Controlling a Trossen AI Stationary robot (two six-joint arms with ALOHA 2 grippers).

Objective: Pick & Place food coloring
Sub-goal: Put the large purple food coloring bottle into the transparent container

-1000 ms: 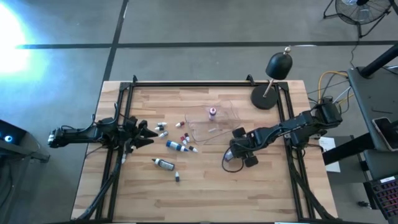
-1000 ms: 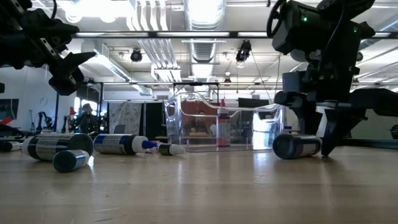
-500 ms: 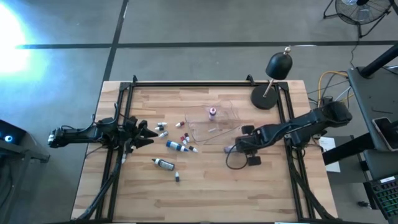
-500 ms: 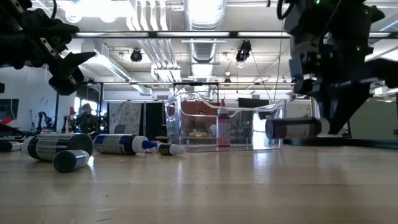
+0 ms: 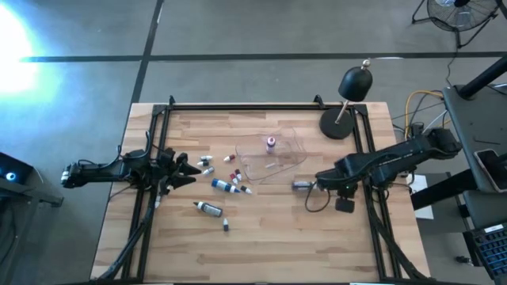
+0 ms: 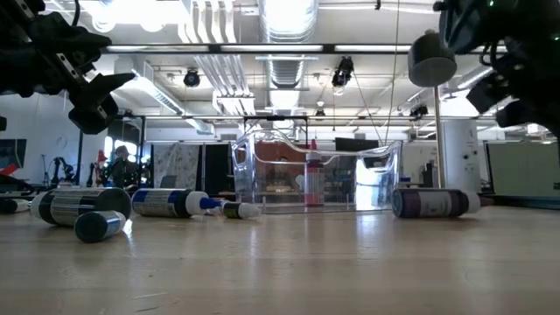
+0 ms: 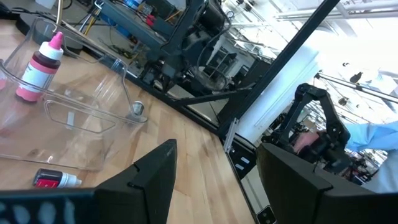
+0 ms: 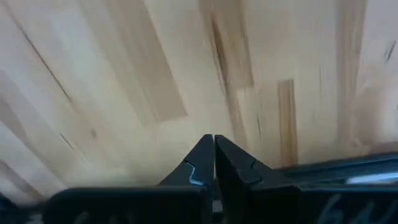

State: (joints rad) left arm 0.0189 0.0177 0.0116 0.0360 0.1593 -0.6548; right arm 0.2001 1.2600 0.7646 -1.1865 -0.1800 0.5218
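The left gripper (image 5: 190, 170) waits at the left side of the wooden desk (image 5: 261, 245), raised above the boards, its fingers (image 7: 155, 171) about half open with nothing between them. Just to its right lies the loose scatter of food coloring bottles (image 5: 226, 185), all on their sides: a few small ones near the gripper, a blue-banded one in the middle, another bottle (image 5: 207, 207) nearer the front edge and a tiny one (image 5: 226, 226) below that. Right of the scatter sits the clear plastic tray (image 5: 295, 145), and one pink-capped bottle (image 5: 271, 143) stands upright inside it. Just beyond the tray's right front corner a single dark bottle (image 5: 302, 184) lies on its side on the desk. The right gripper (image 5: 323, 181) is just beside that bottle, its fingers (image 8: 214, 163) pressed together and holding nothing. A black dome-headed lamp (image 5: 355, 83) stands at the far right corner.
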